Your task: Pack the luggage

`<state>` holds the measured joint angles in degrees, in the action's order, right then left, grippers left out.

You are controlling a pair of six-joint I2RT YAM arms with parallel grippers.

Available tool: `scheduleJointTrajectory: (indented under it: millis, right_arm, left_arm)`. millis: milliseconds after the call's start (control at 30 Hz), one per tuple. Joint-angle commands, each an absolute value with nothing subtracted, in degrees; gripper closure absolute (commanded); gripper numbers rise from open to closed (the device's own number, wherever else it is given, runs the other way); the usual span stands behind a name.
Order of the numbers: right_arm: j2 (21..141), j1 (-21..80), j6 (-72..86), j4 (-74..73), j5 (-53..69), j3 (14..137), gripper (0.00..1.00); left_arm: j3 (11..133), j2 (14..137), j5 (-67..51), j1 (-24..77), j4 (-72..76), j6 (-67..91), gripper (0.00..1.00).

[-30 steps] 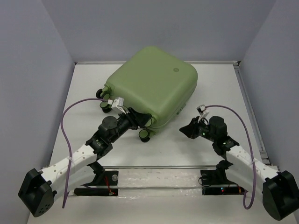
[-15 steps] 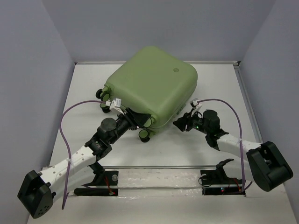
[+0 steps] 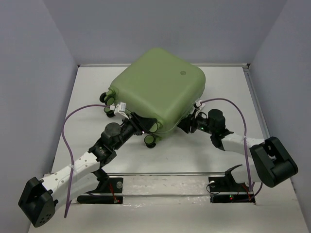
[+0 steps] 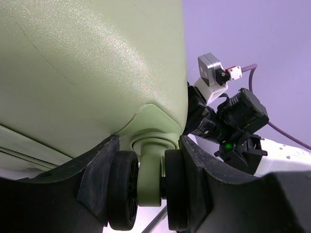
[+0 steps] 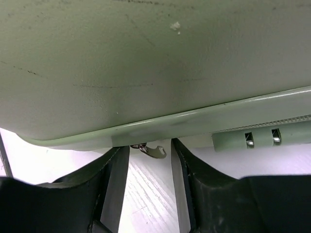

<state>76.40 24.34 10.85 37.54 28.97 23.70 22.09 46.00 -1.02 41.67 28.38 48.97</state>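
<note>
Luggage (image 3: 158, 90) lay closed and flat at the far middle of the table (image 3: 218, 87). Left gripper (image 3: 148, 127) was clamped across a caster wheel (image 4: 121, 189) at its near side, one finger on each face. Right gripper (image 3: 187, 124) stood partly open under the near-right edge, with a metal zipper pull (image 5: 151, 151) untouched between its fingers.

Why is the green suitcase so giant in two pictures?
Left wrist view: the camera sits against the pale sage-green hard-shell suitcase, so its shell fills the upper left of the frame. Right wrist view: equally close, shell shadowed, white table glaring. Top view: evenly lit.
</note>
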Motion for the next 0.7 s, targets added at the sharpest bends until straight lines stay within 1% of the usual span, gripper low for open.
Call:
scheduleJointTrajectory:
  millis: [0,33,67,100,133,167,233,333,433,467,533,567,600,667]
  right_arm:
    - [78.7,24.4,10.9,46.1,30.1,25.2,0.59]
    - [79.2,24.4,11.2,47.1,30.3,25.0,0.63]
    - [79.5,24.4,11.9,48.9,30.0,24.8,0.69]
    - [79.7,24.4,12.2,49.7,29.6,24.6,0.71]
    - [80.1,24.4,12.5,50.4,29.4,24.2,0.76]
    - [80.1,24.4,13.0,51.5,28.7,24.1,0.87]
    - [80.1,24.4,14.1,52.5,28.5,23.6,0.93]
    - [79.8,25.0,16.3,53.2,28.7,22.9,0.93]
    - [78.2,29.4,18.7,52.5,25.6,21.0,0.93]
    - [77.6,34.5,18.9,51.6,21.1,20.7,0.93]
    - [76.0,40.6,18.7,47.6,16.0,20.7,0.93]
    - [75.8,43.5,19.2,46.0,11.6,20.7,0.93]
    - [75.4,48.6,19.9,45.9,9.6,20.0,0.93]
    - [74.9,52.4,22.1,46.1,6.0,19.1,0.93]
  left_arm:
    - [21.6,46.4,0.3,41.7,27.8,47.1,0.94]
    - [21.7,46.6,0.3,41.7,27.8,47.0,0.94]
    - [21.8,46.8,0.3,41.8,27.9,47.0,0.94]
    - [21.9,46.8,0.3,41.8,27.9,47.0,0.94]
    - [22.0,46.8,0.3,41.9,27.9,46.9,0.94]
    - [22.0,46.8,0.3,41.8,27.9,46.9,0.94]
    - [22.1,46.9,0.3,41.8,27.9,46.8,0.94]
    - [22.8,47.6,-1.2,41.8,28.7,46.9,0.94]
    - [25.1,49.7,-2.3,41.8,30.3,47.1,0.94]
    - [26.0,51.3,-2.8,41.8,30.7,46.9,0.94]
    - [29.0,53.9,-3.3,41.8,31.6,46.8,0.94]
    - [30.0,54.8,-3.5,41.8,31.8,46.3,0.94]
    - [32.2,55.7,-3.4,41.8,32.0,46.1,0.94]
    - [34.3,58.3,-3.2,41.8,32.1,45.8,0.94]
